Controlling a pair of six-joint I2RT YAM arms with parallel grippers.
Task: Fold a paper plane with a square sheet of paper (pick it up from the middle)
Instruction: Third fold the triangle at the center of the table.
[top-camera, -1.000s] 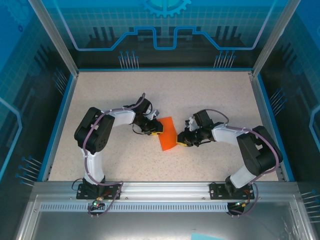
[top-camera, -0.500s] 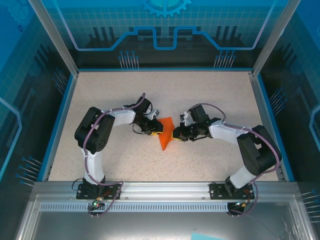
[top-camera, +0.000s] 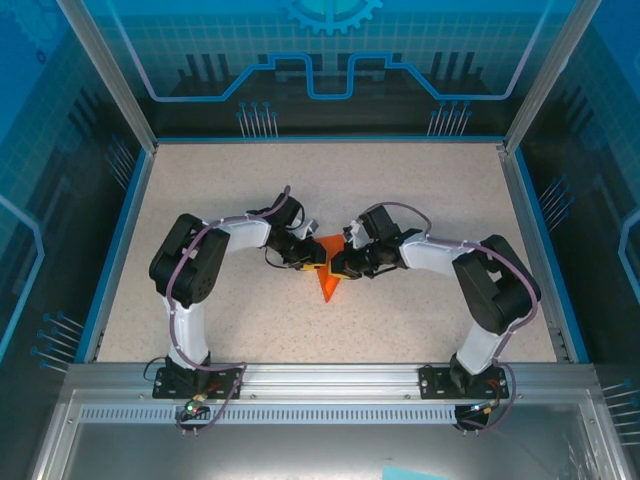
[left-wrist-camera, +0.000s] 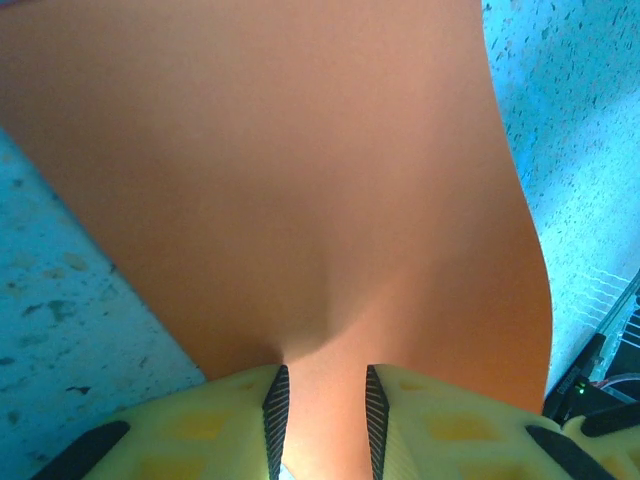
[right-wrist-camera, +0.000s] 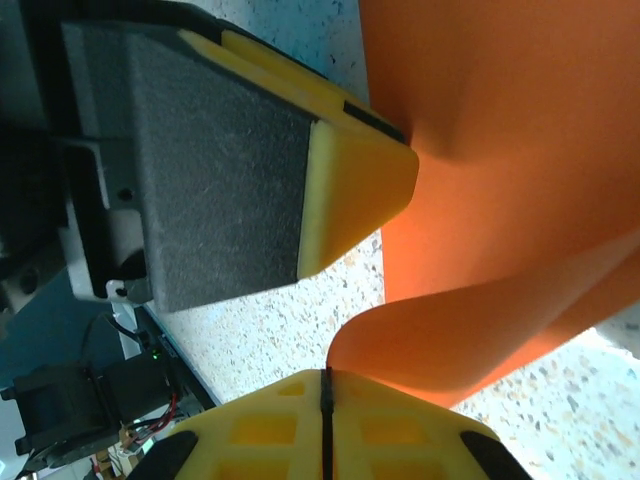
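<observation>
The right hand (top-camera: 337, 268), pinching an edge of the orange paper plane (top-camera: 328, 288), has swept over to just beside the left hand (top-camera: 316, 262), which is holding it down, folding a wing across.

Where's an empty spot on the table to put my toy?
Plenty of bare table along the far blue wall, and in front, along the metal rail. The middle is crowded: the left gripper holds down the paper plane there and the right gripper pinches it.

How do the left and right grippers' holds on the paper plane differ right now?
The left gripper has its fingers slightly apart, with the paper plane lying beneath them. The right gripper has its fingers pressed together on a curled edge. They reach in from opposite sides. Only the right grips it.
</observation>
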